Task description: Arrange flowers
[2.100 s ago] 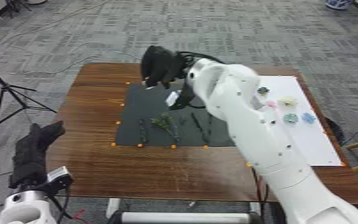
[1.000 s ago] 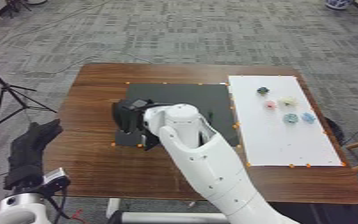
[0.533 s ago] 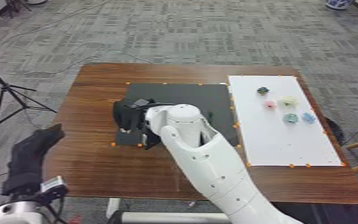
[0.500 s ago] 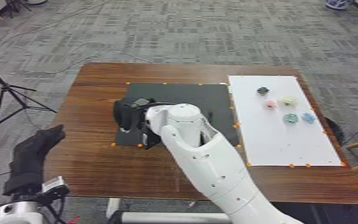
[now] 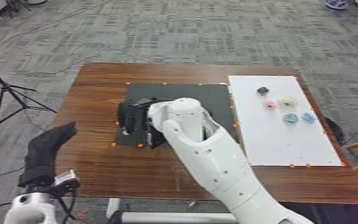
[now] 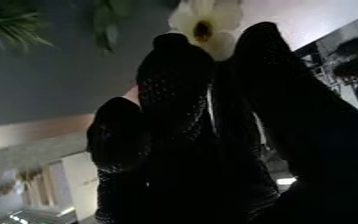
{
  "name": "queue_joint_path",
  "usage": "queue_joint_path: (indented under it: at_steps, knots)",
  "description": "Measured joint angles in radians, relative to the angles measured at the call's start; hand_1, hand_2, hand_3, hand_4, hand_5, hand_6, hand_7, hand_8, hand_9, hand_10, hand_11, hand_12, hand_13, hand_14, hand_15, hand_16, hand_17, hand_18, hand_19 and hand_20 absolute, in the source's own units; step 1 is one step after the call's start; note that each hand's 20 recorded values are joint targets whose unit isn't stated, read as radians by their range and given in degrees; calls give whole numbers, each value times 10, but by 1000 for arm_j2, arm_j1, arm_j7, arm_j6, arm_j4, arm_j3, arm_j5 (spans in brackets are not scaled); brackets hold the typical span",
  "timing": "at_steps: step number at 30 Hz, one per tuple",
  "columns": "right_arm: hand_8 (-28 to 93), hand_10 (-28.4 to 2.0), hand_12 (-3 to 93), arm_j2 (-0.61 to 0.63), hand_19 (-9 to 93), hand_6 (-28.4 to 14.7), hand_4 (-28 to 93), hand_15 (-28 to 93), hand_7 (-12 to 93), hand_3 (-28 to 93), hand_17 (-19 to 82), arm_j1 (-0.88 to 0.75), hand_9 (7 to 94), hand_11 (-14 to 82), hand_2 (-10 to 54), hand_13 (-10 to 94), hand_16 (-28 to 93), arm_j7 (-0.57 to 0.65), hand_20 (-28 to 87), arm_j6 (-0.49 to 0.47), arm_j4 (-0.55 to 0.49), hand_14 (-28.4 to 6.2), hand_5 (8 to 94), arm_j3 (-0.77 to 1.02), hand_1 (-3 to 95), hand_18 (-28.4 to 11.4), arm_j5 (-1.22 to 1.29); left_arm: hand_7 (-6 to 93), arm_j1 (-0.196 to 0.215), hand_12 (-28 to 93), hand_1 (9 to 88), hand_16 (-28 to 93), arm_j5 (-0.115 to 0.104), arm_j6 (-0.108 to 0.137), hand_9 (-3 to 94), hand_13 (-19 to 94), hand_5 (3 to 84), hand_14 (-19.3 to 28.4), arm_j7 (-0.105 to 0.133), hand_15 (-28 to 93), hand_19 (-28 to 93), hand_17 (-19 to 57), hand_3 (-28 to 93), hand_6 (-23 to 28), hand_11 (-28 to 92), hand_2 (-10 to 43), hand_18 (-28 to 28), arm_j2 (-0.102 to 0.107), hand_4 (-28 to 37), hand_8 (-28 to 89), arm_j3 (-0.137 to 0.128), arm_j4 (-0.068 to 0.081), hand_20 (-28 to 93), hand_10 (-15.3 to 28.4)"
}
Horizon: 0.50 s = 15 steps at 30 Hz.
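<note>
The right hand has been brought to nine o'clock on the dark mat; placing seems near; grip on the white flower cannot be told.

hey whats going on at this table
Looks like the robot is arranging flowers. Its right hand is over the dark mat, with a pale, dark-centred flower right by it; I can't tell whether it's held. Small coloured blooms lie on the white sheet, and the left hand is at the left side of the table.
</note>
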Motion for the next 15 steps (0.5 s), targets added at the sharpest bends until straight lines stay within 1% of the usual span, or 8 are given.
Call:
queue_joint_path:
  at_steps: [3,7,11,13,15]
  knots:
    - [-78,-168,180,13,928,26,-147,509,183,666,572,10,642,91,-95,842,355,9,435,-2,-13,-50,533,-6,458,-129,2,164,-13,91,236,-17,6,0,495,372,532,152,-2,145,101,45,682,-7,192,25,103,0,-283,-104,-2,0,134,143]
    - [-75,-178,178,62,926,23,-151,505,168,660,570,38,619,85,-95,842,354,65,436,17,-61,-50,524,-42,444,-131,63,166,-13,91,238,-17,12,-1,495,373,533,151,-6,145,100,45,681,-11,191,23,104,0,-283,-105,-6,-1,134,143]
    - [-70,-187,174,145,923,26,-147,504,140,641,570,70,605,82,-95,844,352,144,437,45,-156,-51,511,-52,442,-130,209,169,-11,92,240,-16,13,-1,496,374,536,152,-10,147,99,44,681,-15,192,19,104,0,-283,-105,-9,-2,134,142]
    - [-68,-188,174,188,922,27,-144,504,136,638,571,86,604,83,-95,845,352,167,437,34,-213,-52,511,-35,441,-129,272,169,-9,92,240,-17,14,-1,496,374,537,152,-13,147,99,45,680,-16,192,18,104,0,-283,-106,-11,-2,134,143]
    - [-66,-187,174,226,920,26,-142,504,135,634,570,97,610,84,-95,845,352,174,438,1,-267,-53,517,-1,441,-129,308,169,-5,92,241,-17,14,0,496,374,537,153,-15,146,99,45,679,-16,191,18,104,-1,-283,-106,-13,-4,134,142]
